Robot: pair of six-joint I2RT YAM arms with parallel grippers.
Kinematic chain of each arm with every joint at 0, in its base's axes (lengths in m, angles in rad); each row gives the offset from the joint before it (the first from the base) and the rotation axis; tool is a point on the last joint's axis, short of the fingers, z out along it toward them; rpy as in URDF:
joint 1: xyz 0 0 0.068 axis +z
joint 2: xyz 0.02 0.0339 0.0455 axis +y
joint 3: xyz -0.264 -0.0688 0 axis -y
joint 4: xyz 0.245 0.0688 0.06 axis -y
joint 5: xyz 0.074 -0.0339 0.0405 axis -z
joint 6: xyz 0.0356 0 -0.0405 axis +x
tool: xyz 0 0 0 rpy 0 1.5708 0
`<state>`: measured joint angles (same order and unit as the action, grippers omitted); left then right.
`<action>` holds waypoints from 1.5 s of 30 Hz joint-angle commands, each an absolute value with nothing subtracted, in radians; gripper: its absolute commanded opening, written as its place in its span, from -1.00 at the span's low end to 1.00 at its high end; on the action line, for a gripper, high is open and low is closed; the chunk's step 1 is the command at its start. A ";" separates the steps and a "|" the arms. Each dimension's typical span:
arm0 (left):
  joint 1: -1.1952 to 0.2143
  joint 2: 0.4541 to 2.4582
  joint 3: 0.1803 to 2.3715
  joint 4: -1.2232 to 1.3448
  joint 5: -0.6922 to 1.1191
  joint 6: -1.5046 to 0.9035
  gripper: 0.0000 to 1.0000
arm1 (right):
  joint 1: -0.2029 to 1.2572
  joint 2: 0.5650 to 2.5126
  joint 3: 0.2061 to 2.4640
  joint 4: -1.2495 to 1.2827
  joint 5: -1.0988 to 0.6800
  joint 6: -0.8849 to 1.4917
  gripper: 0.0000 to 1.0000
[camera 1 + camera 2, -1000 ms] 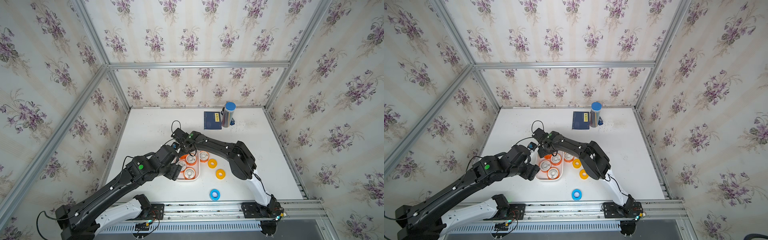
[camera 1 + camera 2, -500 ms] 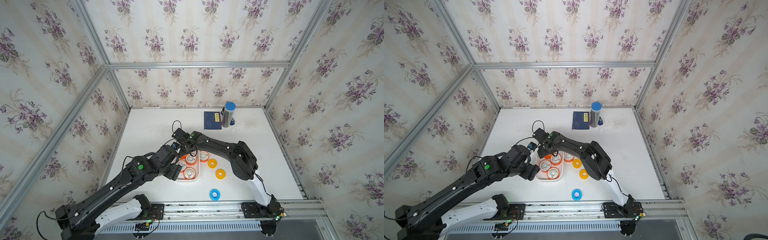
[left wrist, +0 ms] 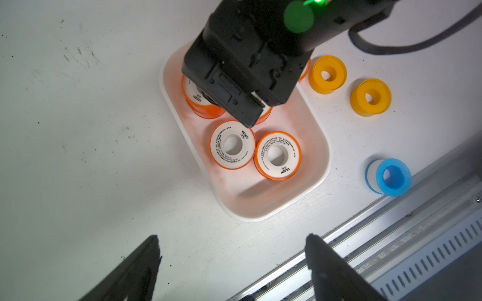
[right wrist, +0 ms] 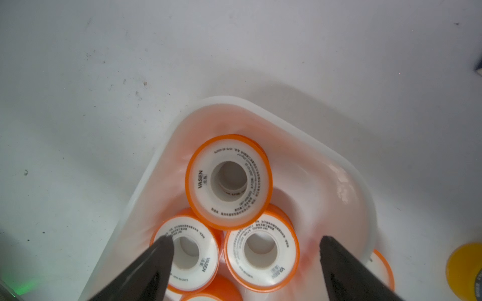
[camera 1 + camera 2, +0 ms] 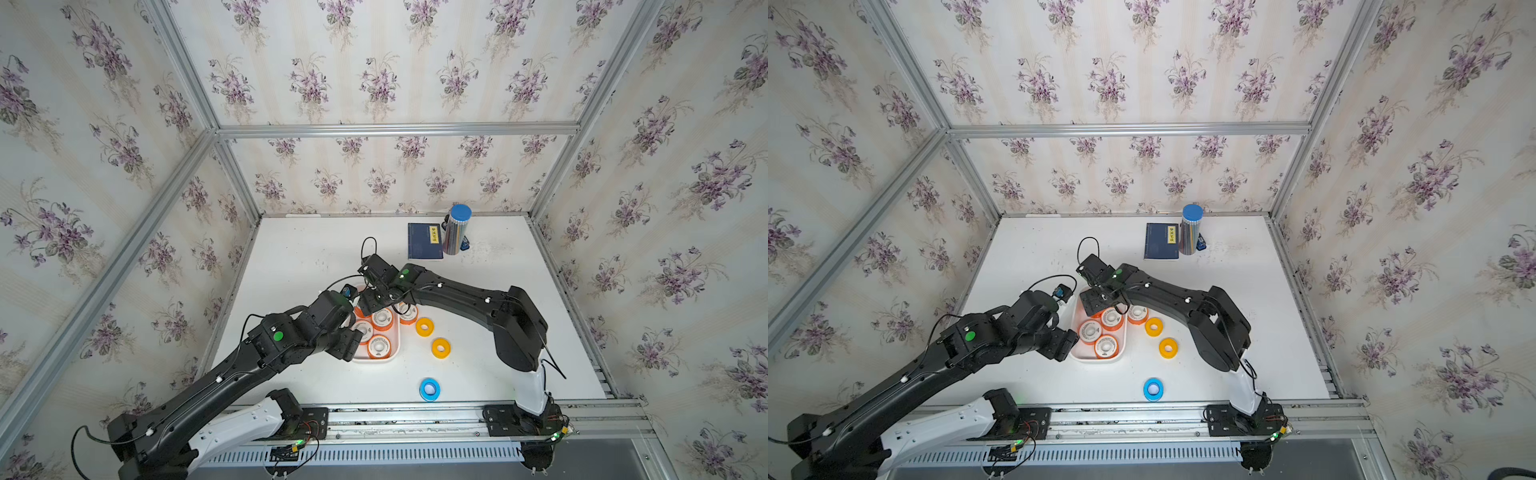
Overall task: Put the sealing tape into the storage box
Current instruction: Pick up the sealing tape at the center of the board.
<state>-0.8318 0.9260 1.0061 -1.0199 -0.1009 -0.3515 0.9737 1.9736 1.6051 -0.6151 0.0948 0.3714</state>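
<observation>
Storage box: the shallow white rectangular plastic tray point(image 5: 376, 361) with rounded corners was set on the white tabletop point(image 5: 307, 257), between the two arms.
Spools inside: at least four small round orange tape spools point(image 3: 232, 144) with white faces and centre holes were counted in the tray, lying flat. One raised spool point(image 4: 229, 179) was seen higher than the rest, overlapping the edges of two neighbours.
Spool at the wall: a further orange spool point(image 5: 1137, 313) was found on the table just outside the tray's long wall. Contact with the wall could not be judged.
Yellow spools: the nearer yellow spool point(image 5: 424, 327) was laid just beside that orange spool. The second yellow spool point(image 5: 440, 348) was laid a little apart from it. Both were outside the tray.
Blue spool: the single blue spool point(image 5: 429, 389) was located near the front rail point(image 5: 415, 417), well apart from the tray.
Right gripper: the right gripper point(image 4: 245, 239) was positioned above the far end of the tray. Its fingers were spread wide and nothing was clasped. An orange spool was seen below the gap.
Left gripper: the left gripper point(image 3: 232, 242) was held over bare table just beside the tray. Its fingers were parted wide and nothing was carried.
Other items: the flat dark blue booklet point(image 5: 424, 241) and the tall silvery cylinder point(image 5: 456, 232) with a blue cap were placed side by side at the far edge of the table.
</observation>
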 commanded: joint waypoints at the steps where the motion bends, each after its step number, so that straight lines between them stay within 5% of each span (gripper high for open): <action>1: -0.833 0.919 1.005 -1.014 -0.112 -0.357 0.74 | 0.963 1.887 1.512 -0.559 0.120 0.390 0.84; 13: -0.831 0.921 1.016 -0.955 -0.090 -0.331 0.72 | 0.754 1.319 0.875 -0.268 0.129 0.443 0.77; 21: -0.833 1.197 1.255 -0.978 0.011 -0.197 0.69 | 0.703 1.077 0.544 -0.132 0.247 0.532 0.75; 29: -0.836 1.592 1.565 -1.071 0.137 0.013 0.62 | 0.703 0.998 0.410 -0.072 0.284 0.586 0.76; 45: -0.839 2.141 2.043 -1.250 0.090 0.321 0.61 | 0.703 0.859 0.351 -0.075 0.377 0.611 0.78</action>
